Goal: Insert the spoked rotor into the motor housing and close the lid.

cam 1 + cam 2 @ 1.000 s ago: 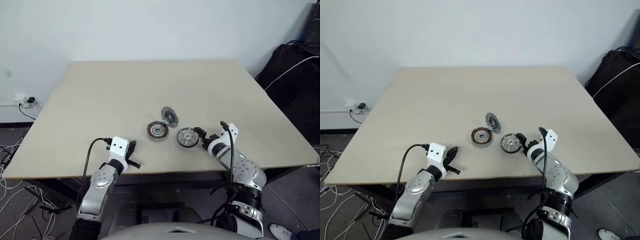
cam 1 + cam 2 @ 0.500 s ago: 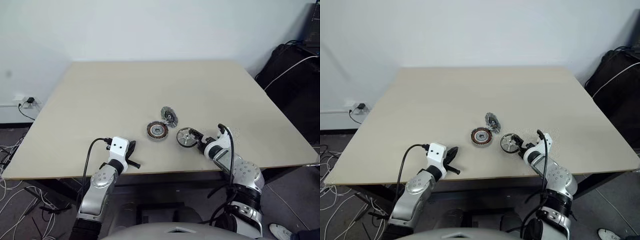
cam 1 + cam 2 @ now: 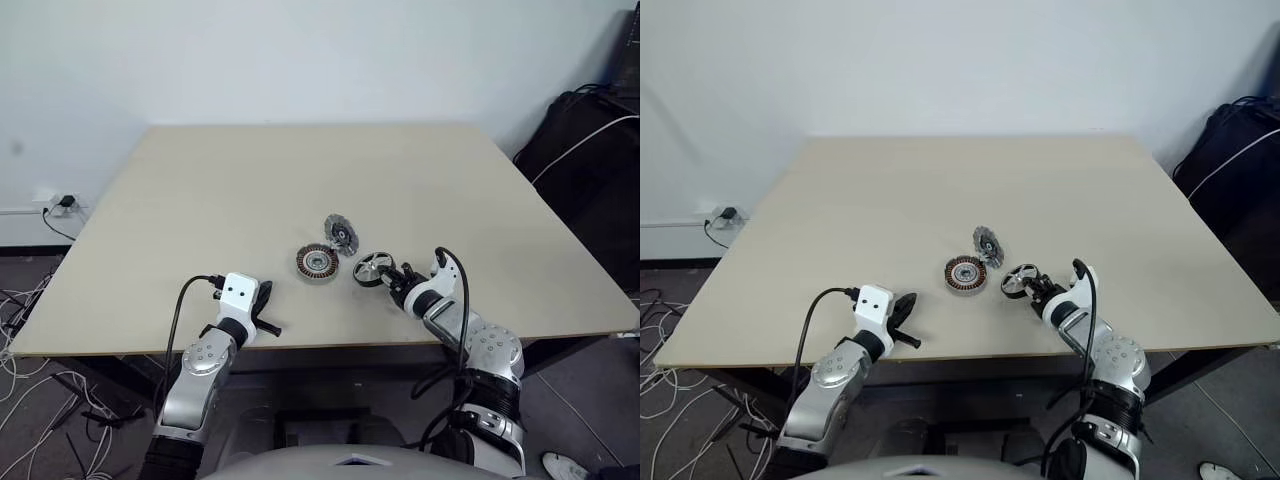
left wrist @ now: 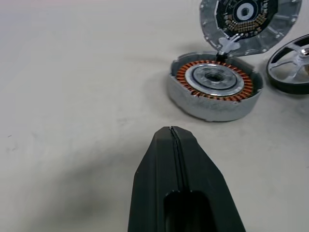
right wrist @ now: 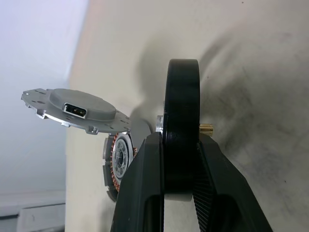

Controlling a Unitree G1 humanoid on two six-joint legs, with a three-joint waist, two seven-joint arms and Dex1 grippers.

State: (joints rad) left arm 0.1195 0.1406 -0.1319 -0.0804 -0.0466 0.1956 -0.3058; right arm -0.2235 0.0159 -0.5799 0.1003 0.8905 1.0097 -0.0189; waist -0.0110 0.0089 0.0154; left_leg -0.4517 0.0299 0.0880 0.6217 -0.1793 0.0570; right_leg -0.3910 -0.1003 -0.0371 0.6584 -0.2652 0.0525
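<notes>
The right tool (image 5: 175,159) pinches the spoked rotor (image 3: 372,268) by its rim, tilted on edge near the worktop's (image 3: 250,180) front edge, ready to carry to the motor housing (image 3: 316,262) beside it, whose lid (image 3: 340,233) stands propped open. The left tool (image 4: 179,193) rests shut, empty.

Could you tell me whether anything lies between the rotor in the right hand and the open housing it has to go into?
Nothing visible does: bare table separates the rotor from the housing, and the lid stands open behind it.
</notes>
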